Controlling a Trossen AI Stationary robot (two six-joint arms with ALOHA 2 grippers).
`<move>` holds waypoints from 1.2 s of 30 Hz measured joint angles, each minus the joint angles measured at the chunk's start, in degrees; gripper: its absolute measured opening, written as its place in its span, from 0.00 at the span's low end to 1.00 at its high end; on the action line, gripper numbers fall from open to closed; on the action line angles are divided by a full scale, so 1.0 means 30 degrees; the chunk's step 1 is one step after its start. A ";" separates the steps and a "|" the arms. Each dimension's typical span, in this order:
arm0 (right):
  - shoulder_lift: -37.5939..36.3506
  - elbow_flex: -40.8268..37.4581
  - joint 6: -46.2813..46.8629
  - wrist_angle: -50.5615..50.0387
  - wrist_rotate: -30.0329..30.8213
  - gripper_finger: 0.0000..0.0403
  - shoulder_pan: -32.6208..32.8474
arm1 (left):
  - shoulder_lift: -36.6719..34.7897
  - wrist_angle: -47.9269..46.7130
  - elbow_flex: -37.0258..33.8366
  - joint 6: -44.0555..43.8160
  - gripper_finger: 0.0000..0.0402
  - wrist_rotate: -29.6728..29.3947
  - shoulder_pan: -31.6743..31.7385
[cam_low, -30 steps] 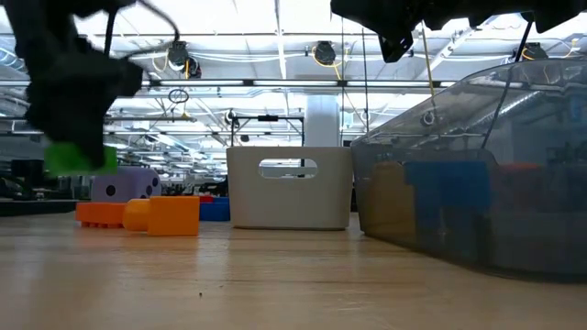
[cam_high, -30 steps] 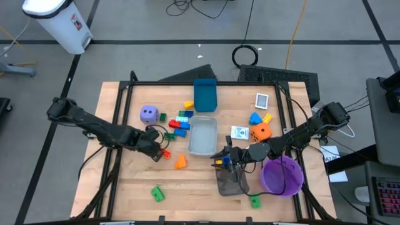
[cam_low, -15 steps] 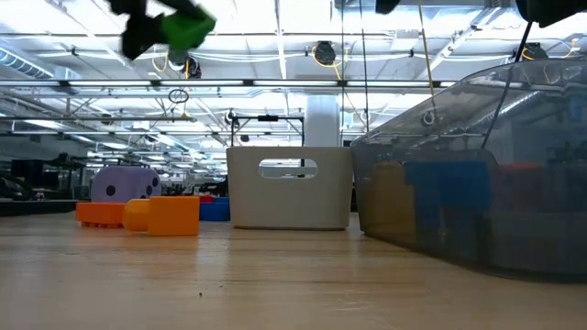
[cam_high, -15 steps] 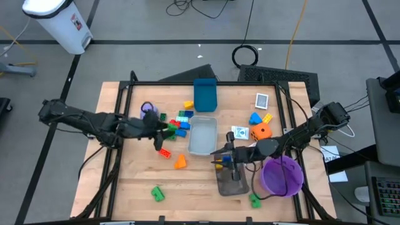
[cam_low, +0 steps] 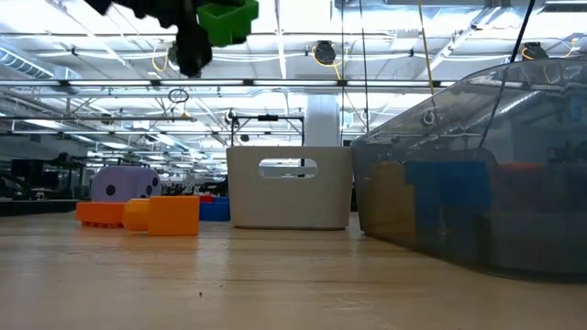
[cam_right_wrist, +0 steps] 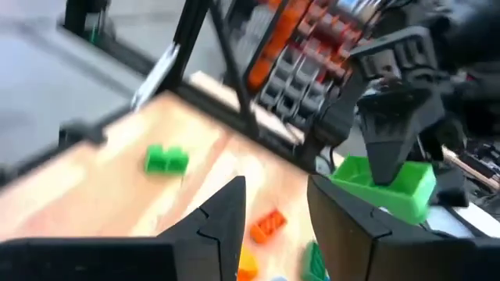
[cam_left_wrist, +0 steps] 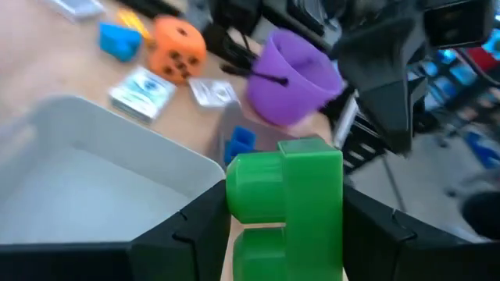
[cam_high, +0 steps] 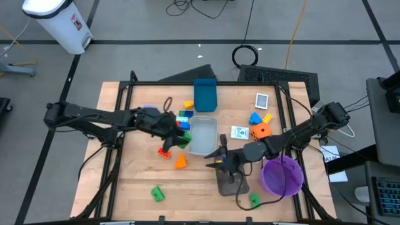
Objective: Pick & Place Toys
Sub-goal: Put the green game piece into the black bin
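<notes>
The green brick [cam_left_wrist: 286,199] is clamped between the left gripper [cam_high: 178,139]'s fingers, held well above the table at the near-left edge of the pale grey tray [cam_high: 202,136]. It looks light, stiff and smooth-sided (hard plastic), so a squeeze across its flat faces, as here, should hold; a corner grip would likely slip. The right gripper [cam_high: 220,157] hangs over the dark tray [cam_high: 232,182] beside the purple bowl [cam_high: 281,175], its fingers slightly parted with nothing visible between them. An orange die [cam_high: 261,132] sits beyond the bowl.
</notes>
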 joint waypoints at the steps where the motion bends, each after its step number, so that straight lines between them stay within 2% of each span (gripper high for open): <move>1: 0.0001 0.0465 -0.0307 -0.0919 0.0000 0.32 0.0000 | 0.0309 0.0225 0.0000 -0.0105 0.48 0.0805 0.0151; 6: -0.0006 0.2221 -0.2345 -0.3620 0.0007 0.32 0.0000 | 0.1972 0.0336 0.0893 -0.0127 0.46 0.4018 0.0551; 11: -0.0006 0.2973 -0.3225 -0.4825 -0.0045 0.32 -0.0288 | 0.3536 -0.0625 0.3066 0.0754 0.50 0.5705 0.0556; 16: -0.0161 0.2969 -0.3178 -0.4948 -0.0102 0.37 -0.0504 | 0.4861 -0.3177 0.5203 0.1680 0.49 0.5856 0.0500; 22: -0.0181 0.2982 -0.1860 -0.5036 -0.0535 0.53 -0.0894 | 0.6022 -0.3627 0.6595 0.1945 0.46 0.6575 0.0507; 26: -0.0181 0.2982 -0.2271 -0.5040 -0.0485 0.65 -0.0903 | 0.6422 -0.3658 0.6833 0.1908 0.49 0.7385 0.0500; 30: -0.0181 0.2978 -0.2710 -0.4809 -0.0539 0.74 -0.0980 | 0.6646 -0.3891 0.6853 0.1640 0.48 0.7342 0.0507; 36: -0.0181 0.2975 -0.2617 -0.4978 -0.0686 0.77 -0.1503 | 0.6777 -0.3512 0.6856 0.1333 0.46 0.7154 0.0413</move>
